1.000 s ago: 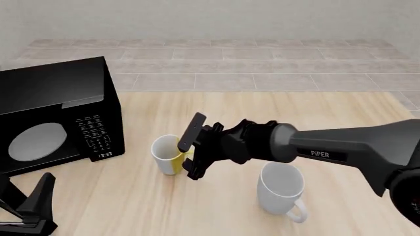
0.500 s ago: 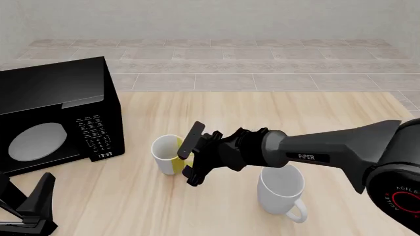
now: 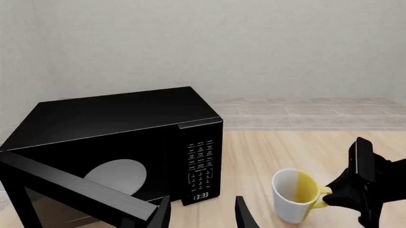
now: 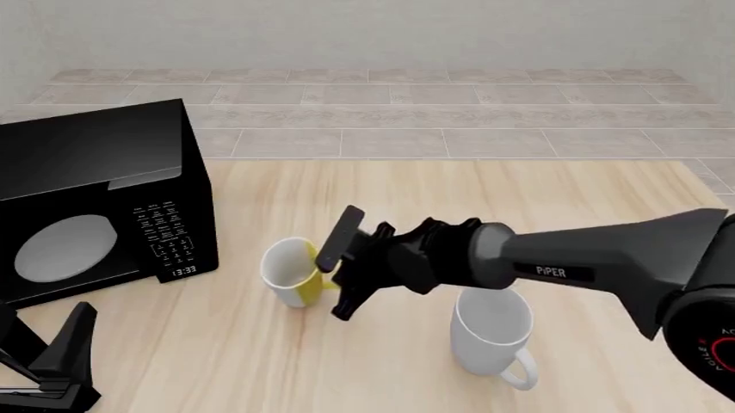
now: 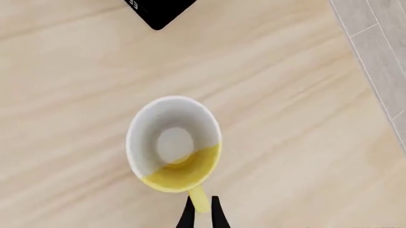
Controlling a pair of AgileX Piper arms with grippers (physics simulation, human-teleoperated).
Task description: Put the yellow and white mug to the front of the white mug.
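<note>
The yellow and white mug (image 4: 287, 273) stands on the wooden table, left of and slightly behind the white mug (image 4: 491, 331). My right gripper (image 4: 334, 274) reaches in from the right at its yellow handle. In the right wrist view the two fingertips (image 5: 186, 214) press on either side of the yellow handle (image 5: 199, 202), with the mug (image 5: 172, 142) seen from above. The mug (image 3: 293, 194) and the right gripper (image 3: 339, 192) also show in the left wrist view. My left gripper (image 4: 46, 348) is open and empty at the front left corner.
A black microwave (image 4: 92, 202) stands at the table's left, close to the yellow and white mug; it also shows in the left wrist view (image 3: 120, 142), and its corner in the right wrist view (image 5: 159, 9). A tiled floor lies beyond the table's far edge.
My right gripper has settled slightly lower and closer onto the mug's handle. The yellow and white mug has shifted a touch to the left. The left arm has not moved.
</note>
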